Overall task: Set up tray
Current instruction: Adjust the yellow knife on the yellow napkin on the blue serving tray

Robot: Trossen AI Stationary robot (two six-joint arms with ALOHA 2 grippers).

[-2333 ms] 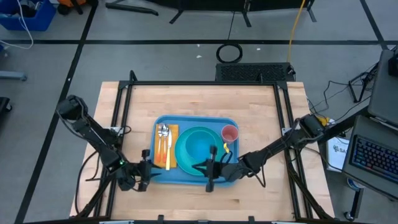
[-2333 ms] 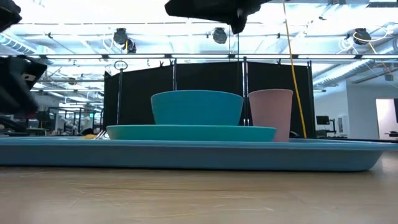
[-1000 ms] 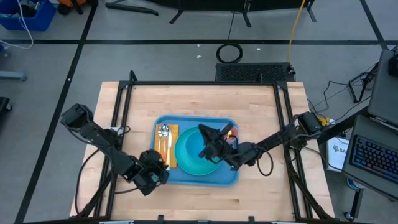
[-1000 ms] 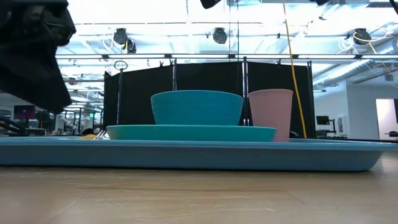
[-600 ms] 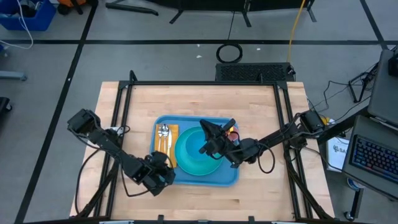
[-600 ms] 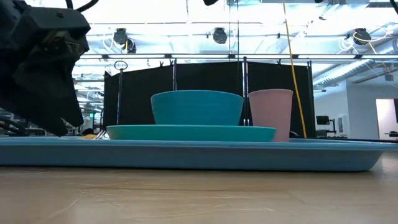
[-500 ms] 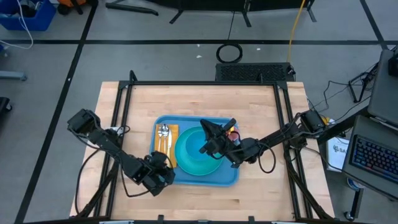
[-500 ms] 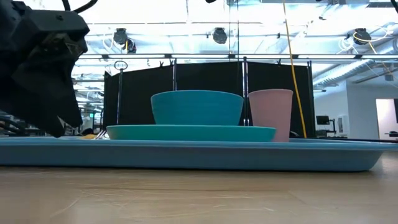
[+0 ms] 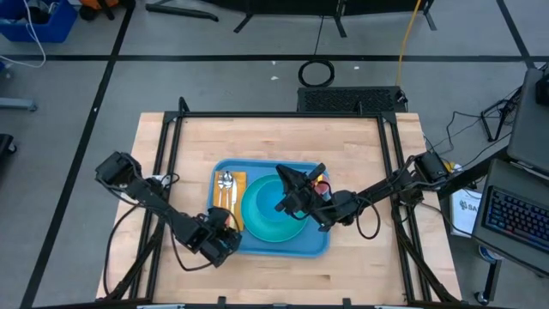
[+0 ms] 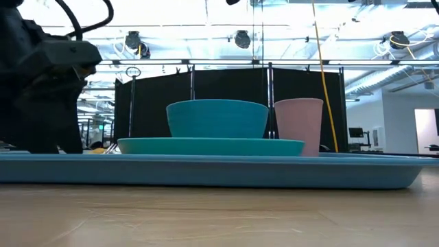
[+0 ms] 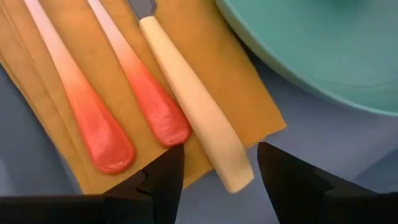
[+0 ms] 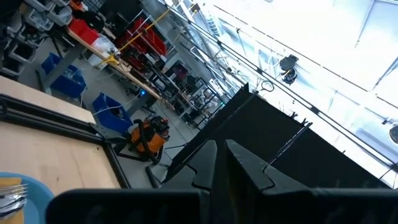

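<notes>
- Tray [image 9: 270, 245] at table centre; plate [image 9: 273, 210] mid-tray, cup [image 9: 317, 183] at 2 o'clock, napkin w/ cutlery [image 11: 149, 93] at 9.
- Left gripper [image 11: 214, 171] low over knife handle [image 11: 196, 115], jaws spread, nothing held.
- Right gripper [image 12: 221, 163] raised above plate, fingers together, empty.
- Prob. knife grasping step; next calls for closing on handle.

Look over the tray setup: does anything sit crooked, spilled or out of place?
Mostly tidy. On the tray, the cream-handled knife lies slanted, its end overhanging the orange napkin edge, unlike the two red-handled pieces. The open left gripper hovers at that end. Nothing spilled.
</notes>
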